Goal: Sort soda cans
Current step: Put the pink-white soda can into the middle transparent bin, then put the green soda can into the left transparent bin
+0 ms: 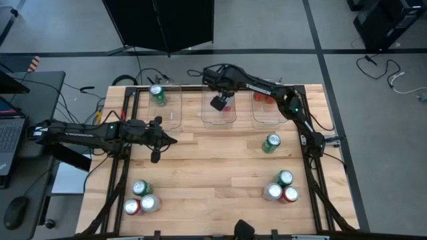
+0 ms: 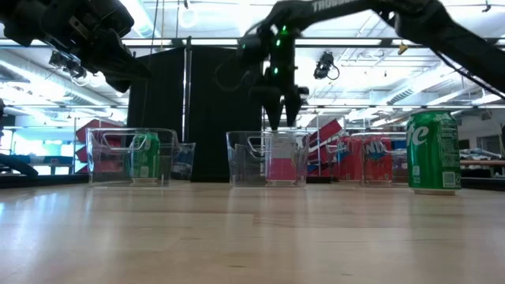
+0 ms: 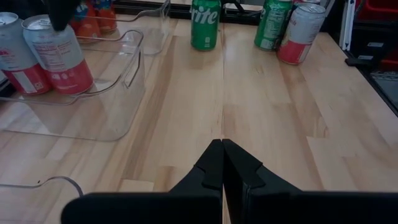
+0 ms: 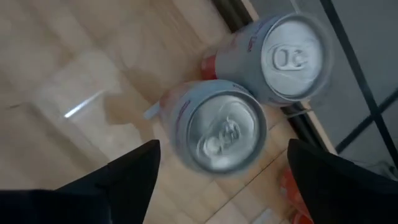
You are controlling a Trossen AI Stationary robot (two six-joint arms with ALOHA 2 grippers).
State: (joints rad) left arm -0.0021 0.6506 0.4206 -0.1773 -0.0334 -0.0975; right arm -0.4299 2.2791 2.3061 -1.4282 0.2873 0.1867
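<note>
A wooden slatted table seen from above holds 3 clear plastic bins along its far edge and soda cans scattered across it. The right gripper (image 1: 219, 103) hangs over the middle bin (image 1: 208, 119), its fingers spread wide with nothing between them. Directly beneath it, in its wrist view, stand 2 silver-white cans (image 4: 221, 132) side by side and upright inside that bin, the nearer one centred between the open fingers but not touched.

The left gripper (image 1: 155, 157) waits over bare wood on the left of the table, its fingers pressed fully together and holding nothing.

1 green can (image 1: 157, 95) stands in the left bin (image 1: 175, 115); red cans (image 1: 264, 98) sit in the right bin (image 1: 257, 117). Left to sort: a lone green can (image 1: 271, 143) right of centre, a cluster of 3 near the front right (image 1: 280, 188), and a cluster of 3 at the front left (image 1: 141, 198).

Risks, as I judge them: if the arm lifts off at a slant, a finger could clip the nearer can's rim and topple it against its neighbour. The clustered cans touch one another, so reaching for 1 could nudge the others over.

The cans are smooth, thin metal cylinders with dull silver lids and pull tabs. The bins are glossy, thin-walled, rounded rectangles with cut-out handles. The tabletop is pale matte wood.
</note>
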